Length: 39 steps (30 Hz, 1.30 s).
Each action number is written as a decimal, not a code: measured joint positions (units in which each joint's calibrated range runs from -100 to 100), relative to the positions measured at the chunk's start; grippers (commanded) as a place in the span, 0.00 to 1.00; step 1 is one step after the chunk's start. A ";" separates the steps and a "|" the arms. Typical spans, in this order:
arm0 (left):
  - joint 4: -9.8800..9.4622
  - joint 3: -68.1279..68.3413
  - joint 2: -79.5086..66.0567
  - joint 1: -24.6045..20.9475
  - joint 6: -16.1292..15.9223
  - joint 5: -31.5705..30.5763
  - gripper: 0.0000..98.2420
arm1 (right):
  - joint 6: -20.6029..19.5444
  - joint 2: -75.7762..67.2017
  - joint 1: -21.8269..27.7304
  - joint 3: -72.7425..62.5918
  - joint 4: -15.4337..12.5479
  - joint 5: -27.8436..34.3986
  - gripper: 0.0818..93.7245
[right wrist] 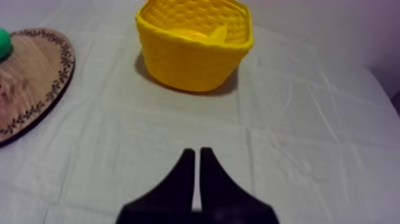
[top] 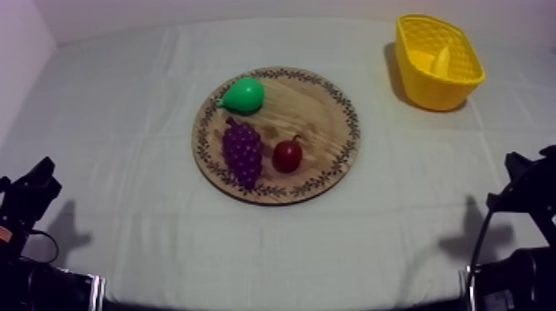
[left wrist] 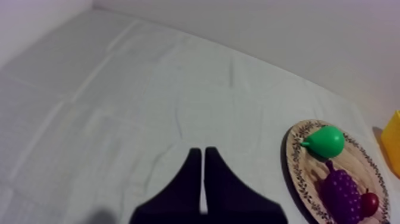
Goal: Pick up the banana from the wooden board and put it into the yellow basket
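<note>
The banana [top: 443, 59] lies inside the yellow basket [top: 430, 87] at the table's far right; its tip [right wrist: 219, 34] shows above the basket's rim [right wrist: 190, 65] in the right wrist view. The round wooden board [top: 318, 116] sits mid-table and holds a green pear [top: 245, 96], purple grapes [top: 243, 151] and a small red fruit [top: 288, 155]. My left gripper [left wrist: 199, 150] is shut on nothing, over bare cloth left of the board [left wrist: 297, 161]. My right gripper [right wrist: 196, 150] is also shut on nothing, over cloth short of the basket.
Both arms hover at the table's near corners, the left arm [top: 29, 194] and the right arm [top: 521, 178]. Bare cloth lies between the board and the basket and all along the front.
</note>
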 measured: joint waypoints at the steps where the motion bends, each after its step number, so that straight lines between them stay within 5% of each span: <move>1: 0.00 0.00 0.00 0.00 0.00 0.00 0.00 | -0.60 0.02 0.11 0.00 -0.09 -0.80 0.01; 9: 0.00 0.00 0.00 0.00 0.00 0.00 0.00 | -1.91 -0.02 0.06 0.00 -2.21 -3.99 0.00; 14: 0.00 0.00 0.00 0.00 0.00 -0.03 0.00 | 1.24 0.85 -0.38 -0.59 -4.82 -4.37 0.00; 29: 0.00 0.00 0.00 0.00 0.00 -0.03 0.00 | 2.84 17.70 -3.30 -16.86 -4.96 -9.96 0.00; 39: 0.00 0.00 0.00 0.00 0.00 -0.03 0.00 | 6.13 8.38 -3.45 -5.30 -11.69 -7.85 0.00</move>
